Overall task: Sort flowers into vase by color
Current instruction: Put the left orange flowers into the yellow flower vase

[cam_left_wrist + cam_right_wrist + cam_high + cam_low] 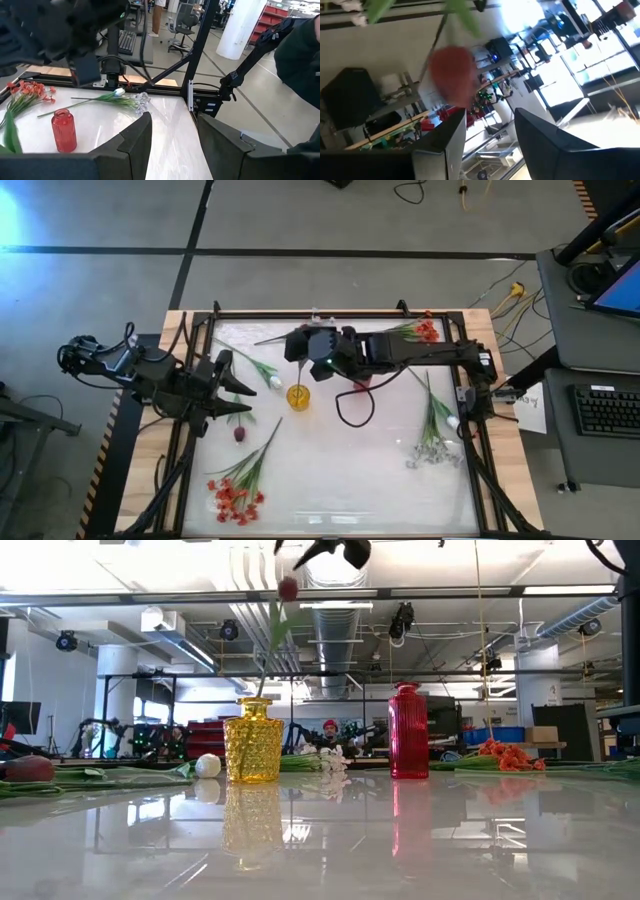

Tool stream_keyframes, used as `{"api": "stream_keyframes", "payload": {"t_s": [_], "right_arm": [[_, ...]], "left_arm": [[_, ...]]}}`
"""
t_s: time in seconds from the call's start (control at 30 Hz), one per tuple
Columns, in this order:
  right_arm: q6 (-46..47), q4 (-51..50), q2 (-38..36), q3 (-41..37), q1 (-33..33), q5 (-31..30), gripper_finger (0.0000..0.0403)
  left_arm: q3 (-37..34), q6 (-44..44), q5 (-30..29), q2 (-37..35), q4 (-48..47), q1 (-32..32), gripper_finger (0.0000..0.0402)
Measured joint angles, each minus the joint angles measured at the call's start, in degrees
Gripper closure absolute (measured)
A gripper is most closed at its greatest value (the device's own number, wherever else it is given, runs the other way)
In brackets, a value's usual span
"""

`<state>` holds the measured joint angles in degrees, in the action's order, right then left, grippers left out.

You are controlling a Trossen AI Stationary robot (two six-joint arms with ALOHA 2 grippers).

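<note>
Tulip [288, 588] stem stands nearly upright, its foot inside the yellow vase [252, 739] and its dark red head up near the right gripper [300, 345], which hangs over that vase at the middle of the table [340, 470]. From the wrist, the blossom sits just beyond the right fingers [445, 145], off to one side of the gap, and the fingers stand apart with nothing between them. I would judge the stem is let go, or nearly so, and that the next move is a straight lift clear of the leaves.

The red vase [406, 730] stands beside the yellow one, under the right arm. A dark red flower going into the yellow vase looks to me like a choice worth checking.

The left gripper [232, 395] waits at the table's left side, fingers [131, 145] parted and empty, with a second dark tulip [239, 434] lying just beside it. Red-orange sprays [236, 498] lie near the front left, and more at the back right [425, 331]; white flowers [432, 448] lie to the right, nearer the right arm.
</note>
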<state>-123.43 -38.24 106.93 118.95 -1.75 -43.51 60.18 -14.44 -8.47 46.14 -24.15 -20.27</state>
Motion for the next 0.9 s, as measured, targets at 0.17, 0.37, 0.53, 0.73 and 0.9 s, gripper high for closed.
{"api": "stream_keyframes", "payload": {"t_s": [0.17, 0.37, 0.53, 0.73, 0.9], "right_arm": [[1.62, 0.06, -0.08, 2.26, -1.45, -1.05, 0.0239], [3.85, 0.18, -0.08, 5.30, -3.48, -5.58, 0.0237], [16.39, 0.30, -0.27, 8.33, -5.43, -10.39, 0.0237], [48.77, -1.46, -0.41, 13.59, -7.63, -18.06, 0.0250], [77.98, -19.48, -3.60, 15.59, -8.49, -17.18, 0.0263]], "left_arm": [[0.00, -0.02, 0.00, 0.28, 0.03, 0.00, 0.0254], [0.00, -1.07, 0.00, 0.76, -0.01, 0.00, 0.0254], [0.00, -2.26, 0.02, 1.53, -0.10, -0.05, 0.0254], [0.00, -4.48, 0.09, 3.42, -0.52, -0.98, 0.0254], [-0.23, -8.73, 0.05, 5.41, -0.50, -3.19, 0.0254]]}}
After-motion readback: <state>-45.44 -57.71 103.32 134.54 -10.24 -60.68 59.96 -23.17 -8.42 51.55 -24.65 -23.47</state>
